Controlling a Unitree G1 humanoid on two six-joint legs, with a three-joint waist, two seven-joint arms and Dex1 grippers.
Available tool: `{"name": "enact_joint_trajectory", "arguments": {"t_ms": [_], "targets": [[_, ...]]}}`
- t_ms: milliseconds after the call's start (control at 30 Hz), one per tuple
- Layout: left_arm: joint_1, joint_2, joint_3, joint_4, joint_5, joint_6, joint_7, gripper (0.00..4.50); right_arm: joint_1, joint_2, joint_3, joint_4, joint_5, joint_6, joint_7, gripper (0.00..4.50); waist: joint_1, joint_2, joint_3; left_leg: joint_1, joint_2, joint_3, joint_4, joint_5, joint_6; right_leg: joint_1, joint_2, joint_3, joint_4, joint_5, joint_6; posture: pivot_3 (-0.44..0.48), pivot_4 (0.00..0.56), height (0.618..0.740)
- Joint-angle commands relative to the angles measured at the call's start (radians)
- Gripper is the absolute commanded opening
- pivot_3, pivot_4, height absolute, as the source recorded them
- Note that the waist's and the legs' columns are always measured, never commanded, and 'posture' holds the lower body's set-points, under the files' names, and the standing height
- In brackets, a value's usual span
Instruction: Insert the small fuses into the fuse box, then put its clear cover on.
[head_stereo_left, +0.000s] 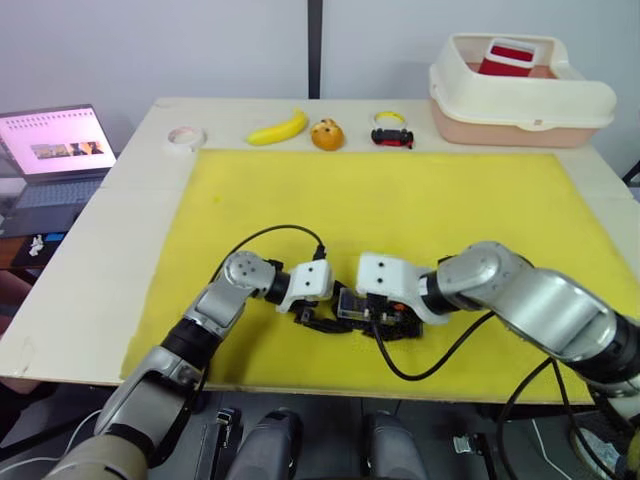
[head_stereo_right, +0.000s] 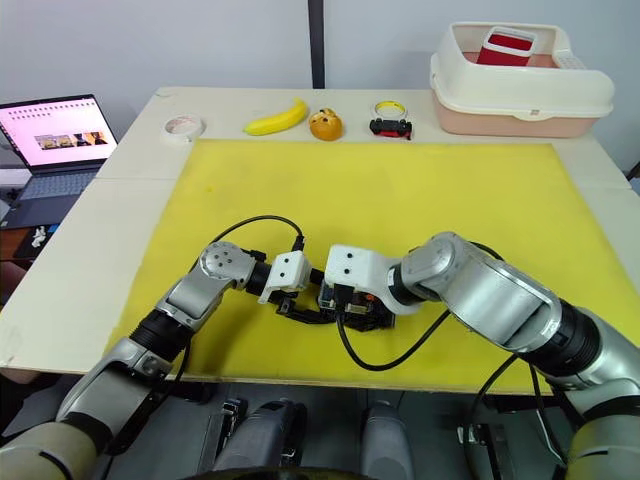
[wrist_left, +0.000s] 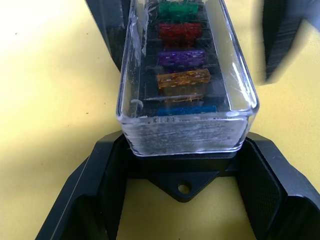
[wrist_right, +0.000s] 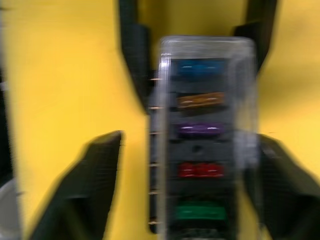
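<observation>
A pale wooden bench (head_stereo_left: 90, 290) carries a yellow mat (head_stereo_left: 400, 210) and stands against a light grey wall (head_stereo_left: 150, 45) split by a dark vertical strip (head_stereo_left: 315, 45). An open laptop (head_stereo_left: 55, 150) sits on a lower surface just beside the bench's left edge

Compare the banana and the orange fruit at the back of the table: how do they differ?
The banana is long, curved and plain yellow; the orange fruit is round, darker and speckled. The banana lies nearer the tape roll; the orange fruit nearer the toy car. Both rest on bare table behind the yellow mat.
</observation>
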Motion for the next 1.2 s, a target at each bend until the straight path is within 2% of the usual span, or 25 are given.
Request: {"name": "enact_joint_trajectory", "arguments": {"t_ms": [33, 333, 433, 633, 767, 800, 867, 933, 1067, 1100, 1200], "targets": [[0.001, -0.002, 0.006, 0.018, 0.022, 0.003, 0.017, 2.54, -0.017, 0.007, -0.038, -0.006, 0.023, 0.011, 0.007, 4.44, 0.0, 0.0, 0.0, 0.0, 0.0, 0.0, 0.0, 0.0, 0.0, 0.0, 0.0, 0.0, 0.0, 0.0, 0.0, 0.0, 0.15, 0.74], [0.001, -0.001, 0.006, 0.019, 0.023, 0.001, 0.015, 2.54, -0.059, 0.019, -0.106, 0.017, 0.048, 0.016, 0.01, 4.44, 0.001, 0.0, 0.0, 0.0, 0.0, 0.0, 0.0, 0.0, 0.0, 0.0, 0.0, 0.0, -0.001, 0.0, 0.0, 0.0, 0.15, 0.74], [0.002, -0.001, 0.005, 0.018, 0.023, 0.001, 0.015, 2.54, -0.075, -0.013, -0.13, 0.01, 0.052, -0.03, 0.041, 4.44, 0.001, 0.0, 0.0, 0.0, 0.0, 0.0, 0.0, 0.0, 0.001, 0.0, 0.0, 0.0, -0.002, 0.0, 0.0, 0.0, 0.15, 0.74], [0.011, 0.002, 0.009, 0.006, 0.022, 0.007, 0.02, 2.54, -0.047, -0.061, -0.332, -0.024, 0.143, -0.074, 0.098, 4.44, 0.001, 0.0, 0.0, -0.001, 0.0, 0.0, 0.0, -0.001, 0.001, 0.001, 0.0, -0.001, -0.003, 0.001, 0.001, 0.0, 0.15, 0.74], [0.014, 0.003, 0.008, 0.004, 0.022, 0.007, 0.02, 2.54, 0.075, -0.042, -0.431, -0.039, 0.166, -0.149, 0.075, 4.44, 0.001, 0.0, 0.0, 0.0, 0.0, -0.001, 0.0, -0.001, 0.001, 0.002, 0.0, -0.001, -0.004, 0.001, 0.001, 0.0, 0.15, 0.74], [0.014, 0.002, 0.008, 0.004, 0.021, 0.008, 0.02, 2.54, 0.12, -0.035, -0.447, -0.05, 0.17, -0.186, 0.074, 3.91, 0.001, 0.0, 0.0, 0.0, 0.0, -0.001, 0.0, -0.001, 0.001, 0.002, 0.0, -0.001, -0.005, 0.001, 0.001, 0.0, 0.15, 0.74], [0.012, -0.002, 0.006, 0.006, 0.022, 0.009, 0.02, 2.54, 0.204, 0.005, -0.481, -0.06, 0.181, -0.249, 0.056, 3.19, 0.001, 0.0, 0.0, 0.0, 0.0, -0.001, 0.0, -0.001, 0.001, 0.003, 0.0, -0.002, -0.005, 0.001, 0.001, 0.0, 0.15, 0.74], [0.01, -0.004, 0.005, 0.007, 0.022, 0.01, 0.02, 2.54, 0.27, 0.035, -0.496, -0.058, 0.168, -0.314, 0.037, 2.12, 0.001, 0.0, 0.0, 0.0, 0.0, -0.001, 0.0, -0.001, 0.001, 0.003, 0.0, -0.002, -0.005, 0.001, 0.001, 0.0, 0.15, 0.74], [0.007, -0.003, 0.006, 0.008, 0.021, 0.013, 0.017, 2.54, 0.333, 0.08, -0.518, -0.045, 0.147, -0.417, 0.002, 0.21, 0.001, 0.0, 0.0, 0.0, 0.0, -0.001, 0.0, -0.001, 0.001, 0.003, 0.0, -0.002, -0.005, 0.001, 0.002, 0.0, 0.15, 0.74], [0.007, -0.003, 0.006, 0.009, 0.021, 0.013, 0.016, 2.54, 0.341, 0.087, -0.523, -0.044, 0.152, -0.429, -0.002, 0.03, 0.001, 0.0, 0.0, 0.0, 0.0, -0.001, 0.0, -0.001, 0.001, 0.003, 0.0, -0.002, -0.006, 0.002, 0.002, 0.0, 0.15, 0.74], [0.006, -0.001, 0.006, 0.01, 0.022, 0.014, 0.015, 2.54, 0.346, 0.095, -0.535, -0.03, 0.157, -0.45, -0.011, 0.03, 0.001, 0.0, 0.0, 0.0, 0.0, -0.001, 0.0, -0.001, 0.001, 0.003, 0.0, -0.002, -0.006, 0.002, 0.002, 0.0, 0.15, 0.74]]}}
